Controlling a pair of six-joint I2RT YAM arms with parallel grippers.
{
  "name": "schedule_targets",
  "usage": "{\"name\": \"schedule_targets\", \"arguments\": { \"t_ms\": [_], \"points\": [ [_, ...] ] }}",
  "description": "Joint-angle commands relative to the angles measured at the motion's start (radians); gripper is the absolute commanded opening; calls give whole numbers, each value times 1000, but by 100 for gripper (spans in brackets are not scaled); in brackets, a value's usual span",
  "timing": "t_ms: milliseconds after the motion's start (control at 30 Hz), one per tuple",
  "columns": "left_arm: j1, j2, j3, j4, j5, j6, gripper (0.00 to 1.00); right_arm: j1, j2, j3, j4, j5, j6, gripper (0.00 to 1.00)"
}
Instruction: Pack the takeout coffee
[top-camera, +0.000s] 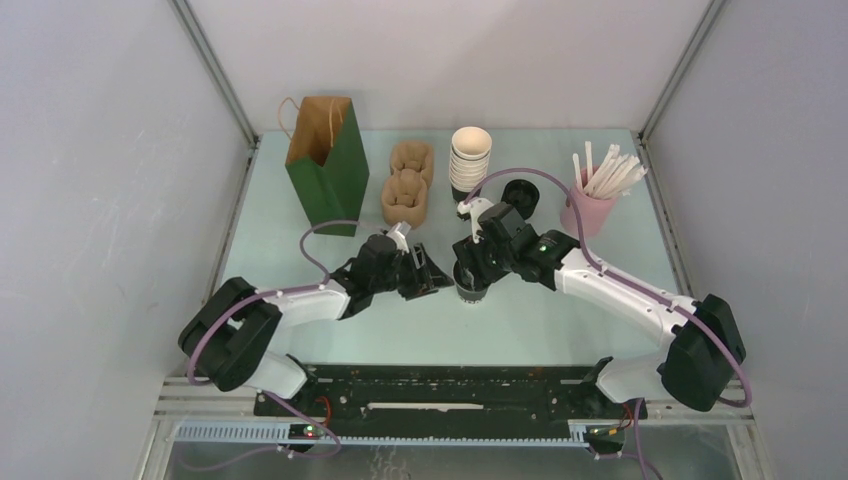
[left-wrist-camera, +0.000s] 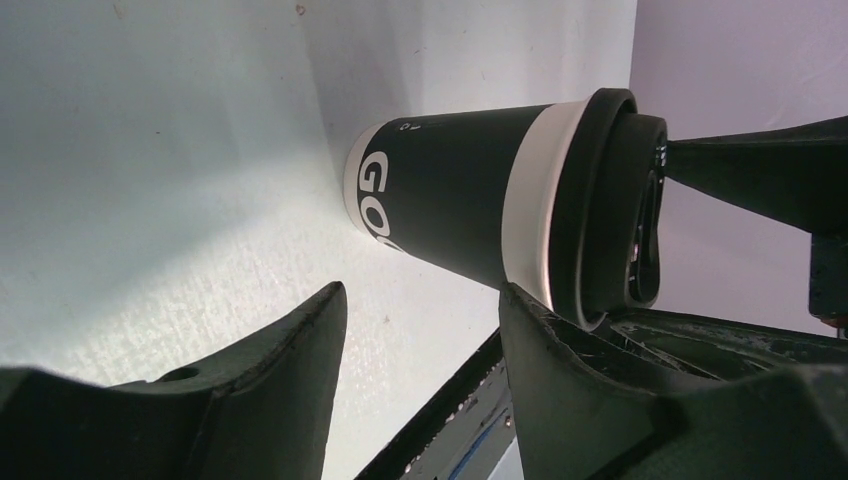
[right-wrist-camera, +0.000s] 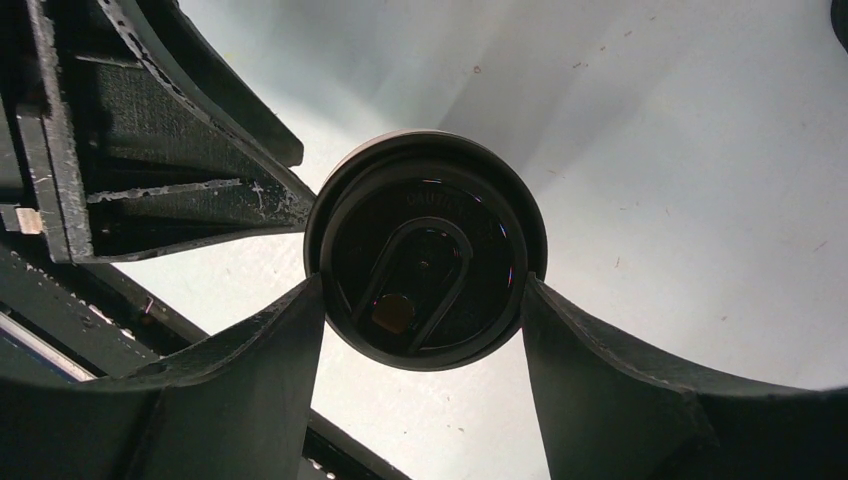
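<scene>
The takeout coffee (top-camera: 470, 292) is a dark paper cup (left-wrist-camera: 450, 200) with white lettering and a black lid (right-wrist-camera: 425, 250), standing upright on the table's middle. My right gripper (top-camera: 470, 268) hangs tilted above it, and in the right wrist view its fingertips (right-wrist-camera: 310, 300) press on both sides of the lid's rim. My left gripper (top-camera: 432, 275) hovers low over the table just left of the cup, jaws open toward it. In the left wrist view only bare table shows between the left gripper's (left-wrist-camera: 420, 290) fingers, and the cup stands just past the right fingertip (left-wrist-camera: 515, 300).
A tall green paper bag (top-camera: 330, 165) stands open at the back left. Two brown pulp cup carriers (top-camera: 408, 185) lie beside it. A stack of white-rimmed cups (top-camera: 470, 160), a stack of black lids (top-camera: 520, 197) and a pink holder of stirrers (top-camera: 588, 205) line the back.
</scene>
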Motion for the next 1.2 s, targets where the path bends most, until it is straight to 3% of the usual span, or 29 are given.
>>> {"name": "schedule_targets", "arguments": {
  "t_ms": [0,200,367,667,1167],
  "points": [
    [-9,21,30,29,16,17,63,4,11,37,17,-10,-18,71],
    [-10,28,52,26,13,20,62,6,2,37,12,-13,-22,65],
    [-10,29,74,4,10,30,62,23,-12,38,19,-41,-37,65],
    [-25,30,98,-23,5,43,62,56,-12,38,10,39,-28,66],
    [-38,42,107,-35,-10,52,62,26,72,86,-83,47,3,67]
  ]
}}
